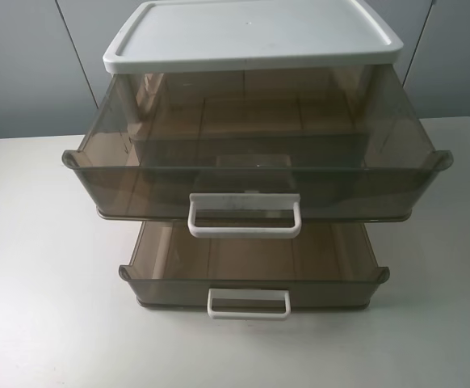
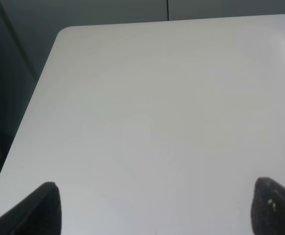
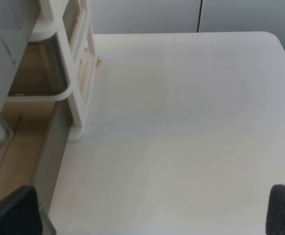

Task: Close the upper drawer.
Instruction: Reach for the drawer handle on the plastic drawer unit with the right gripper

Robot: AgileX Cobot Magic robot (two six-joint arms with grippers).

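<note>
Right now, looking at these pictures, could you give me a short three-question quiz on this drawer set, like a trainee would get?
1. True or false: the upper drawer is pushed fully shut.
2. Pick one: its handle is A) red, B) white, C) black.
3. Count: how many drawers stand pulled out in the high view?

Key:
1. False, it is pulled well out.
2. B.
3. Two: the upper drawer and the lower drawer beneath it.
</note>
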